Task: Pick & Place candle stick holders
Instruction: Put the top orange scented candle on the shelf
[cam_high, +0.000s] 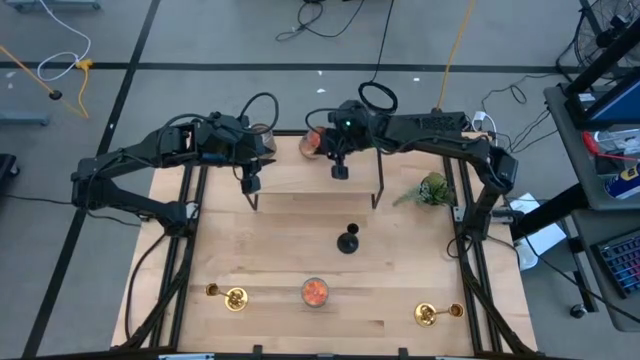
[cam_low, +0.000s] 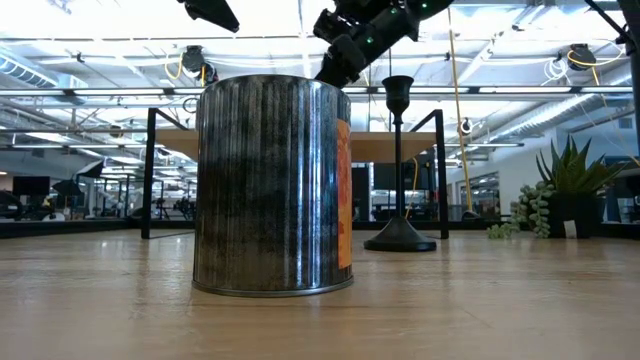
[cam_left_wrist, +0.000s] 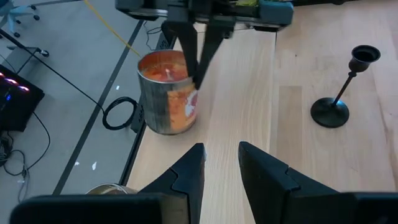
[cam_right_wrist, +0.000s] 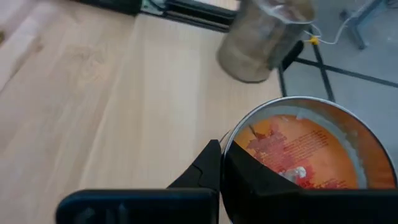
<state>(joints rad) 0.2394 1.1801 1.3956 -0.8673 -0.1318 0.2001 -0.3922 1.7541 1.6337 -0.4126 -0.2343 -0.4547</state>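
The matte black candle stick holder (cam_high: 347, 240) stands upright on its round base mid-table; it also shows in the low view (cam_low: 398, 170) and the left wrist view (cam_left_wrist: 339, 93). Two gold holders (cam_high: 232, 297) (cam_high: 432, 314) stand upright near the front edge. My right gripper (cam_right_wrist: 222, 152) is at an orange-filled glass jar (cam_high: 312, 143) at the far edge of a raised wooden shelf (cam_high: 300, 180). My left gripper (cam_left_wrist: 221, 155) is open and empty, over the shelf's left part (cam_high: 250, 183). My right gripper is shut on the orange jar's rim (cam_right_wrist: 229, 144), one finger inside the jar and one outside (cam_left_wrist: 205, 62). The fingers come from above, at a slant. The jar stays upright; whether its base (cam_left_wrist: 165, 127) is still on the shelf I cannot tell.
A second jar with grey filling (cam_right_wrist: 264, 37) stands just left of the orange one. Another orange-filled jar (cam_high: 315, 291) stands near the front edge, large in the low view (cam_low: 275, 185). A green plant sprig (cam_high: 430, 190) lies at the right.
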